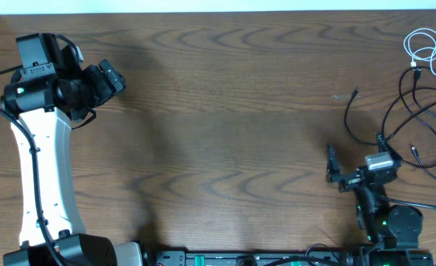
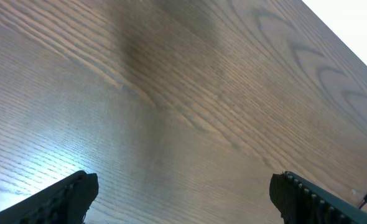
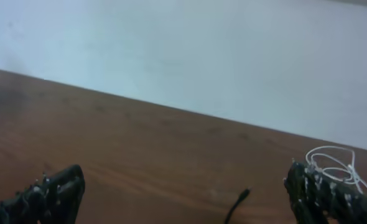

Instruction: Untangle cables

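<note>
At the far right edge of the brown wooden table [image 1: 218,111] lie the thin black cables [image 1: 417,109]. They cross in loose loops, their long run going from the far side to the near side, and one plug end points toward the table's middle. The short white cable [image 1: 425,50] sits coiled just beyond them. Untangling looks barely begun. The left gripper [image 1: 113,77] and right gripper [image 1: 330,166] both gape wide, holding nothing.

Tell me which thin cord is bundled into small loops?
The short white cord at the far right. It alone is white and tightly looped; the thin black cords sprawl in wide curves beside it.
</note>
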{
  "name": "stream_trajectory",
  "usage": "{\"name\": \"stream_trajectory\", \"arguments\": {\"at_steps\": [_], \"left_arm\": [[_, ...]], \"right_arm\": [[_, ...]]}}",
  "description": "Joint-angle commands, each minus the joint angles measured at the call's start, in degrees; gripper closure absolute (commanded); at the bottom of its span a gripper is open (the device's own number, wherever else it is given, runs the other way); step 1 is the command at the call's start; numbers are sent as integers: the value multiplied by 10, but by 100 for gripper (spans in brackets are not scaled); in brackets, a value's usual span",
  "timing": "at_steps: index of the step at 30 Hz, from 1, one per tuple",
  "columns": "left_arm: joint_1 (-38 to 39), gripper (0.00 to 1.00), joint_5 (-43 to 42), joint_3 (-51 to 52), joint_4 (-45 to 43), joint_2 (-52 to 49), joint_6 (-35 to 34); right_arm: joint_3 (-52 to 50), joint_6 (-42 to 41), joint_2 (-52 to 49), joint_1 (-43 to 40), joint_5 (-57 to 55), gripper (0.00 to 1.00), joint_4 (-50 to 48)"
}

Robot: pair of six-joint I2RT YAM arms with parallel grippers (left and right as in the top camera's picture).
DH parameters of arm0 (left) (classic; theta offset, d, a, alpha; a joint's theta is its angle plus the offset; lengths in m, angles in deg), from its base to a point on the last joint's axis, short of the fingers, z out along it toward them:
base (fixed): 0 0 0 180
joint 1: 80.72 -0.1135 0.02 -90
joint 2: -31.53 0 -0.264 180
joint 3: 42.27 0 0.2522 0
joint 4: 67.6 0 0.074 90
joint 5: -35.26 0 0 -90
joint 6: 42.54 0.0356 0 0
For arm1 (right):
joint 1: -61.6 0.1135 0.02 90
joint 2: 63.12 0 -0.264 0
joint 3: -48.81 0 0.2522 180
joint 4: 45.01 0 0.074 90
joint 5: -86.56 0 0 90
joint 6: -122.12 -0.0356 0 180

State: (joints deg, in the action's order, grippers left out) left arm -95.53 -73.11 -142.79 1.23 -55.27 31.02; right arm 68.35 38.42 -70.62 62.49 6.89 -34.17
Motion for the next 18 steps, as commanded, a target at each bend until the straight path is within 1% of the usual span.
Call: {"name": "stream_trajectory", "arguments": {"at_steps": [1,5,13,18], "left_arm": [[-2,6,-5,4,-1,0,9],[-2,6,-5,4,-1,0,9],[-2,5,-5,4,-1,0,9],[-2,6,-5,4,-1,0,9]], "right_arm": [[-31,-5,24,16,-30,1,-11],[-52,-4,40,31,-40,1,-12],[-55,-5,72,33,-42,1,70],[-55,-4,72,33,-44,1,68]]}}
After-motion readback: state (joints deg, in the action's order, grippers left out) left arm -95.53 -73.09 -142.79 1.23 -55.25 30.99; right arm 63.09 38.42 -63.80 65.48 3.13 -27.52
